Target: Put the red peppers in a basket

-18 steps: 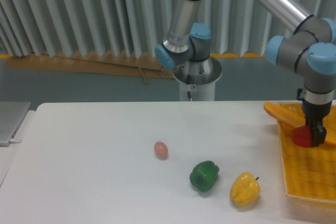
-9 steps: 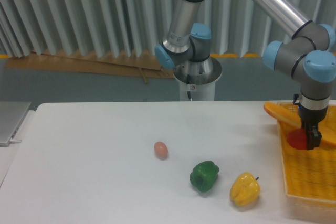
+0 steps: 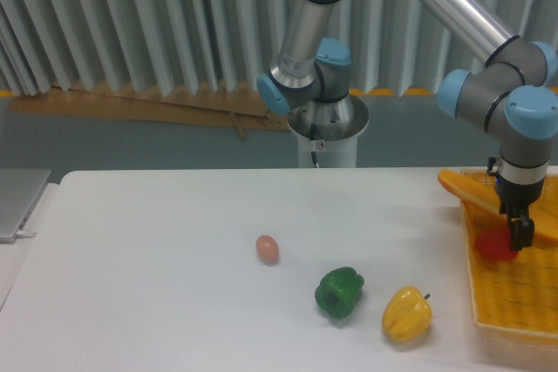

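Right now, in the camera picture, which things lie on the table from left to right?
Egg → green pepper → yellow pepper → red pepper, lying inside the basket at the right edge, just under the gripper.

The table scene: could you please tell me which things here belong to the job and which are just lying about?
Belong to the job:
red pepper, inside the basket
basket
gripper, just above the red pepper

Just lying about:
green pepper
yellow pepper
egg

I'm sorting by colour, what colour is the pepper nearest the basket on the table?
Yellow pepper, clearest in the fixed camera view.
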Controlling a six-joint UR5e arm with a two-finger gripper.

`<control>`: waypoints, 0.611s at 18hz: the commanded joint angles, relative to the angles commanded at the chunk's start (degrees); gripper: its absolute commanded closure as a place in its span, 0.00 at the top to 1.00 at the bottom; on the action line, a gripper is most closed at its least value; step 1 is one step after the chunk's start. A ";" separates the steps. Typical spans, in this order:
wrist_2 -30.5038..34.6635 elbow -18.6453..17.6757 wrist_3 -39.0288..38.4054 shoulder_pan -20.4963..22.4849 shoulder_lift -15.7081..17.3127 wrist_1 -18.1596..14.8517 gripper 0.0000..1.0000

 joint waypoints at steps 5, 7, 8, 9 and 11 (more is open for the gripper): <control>-0.79 0.53 -0.17 -0.08 1.05 0.00 1.00; -2.10 0.53 -0.18 -0.61 2.54 -0.17 1.00; -3.33 0.62 -0.26 -1.22 3.24 -0.26 1.00; -4.04 0.62 -0.26 -1.75 3.86 -0.52 1.00; -4.48 0.35 -2.09 -3.41 5.18 -2.71 1.00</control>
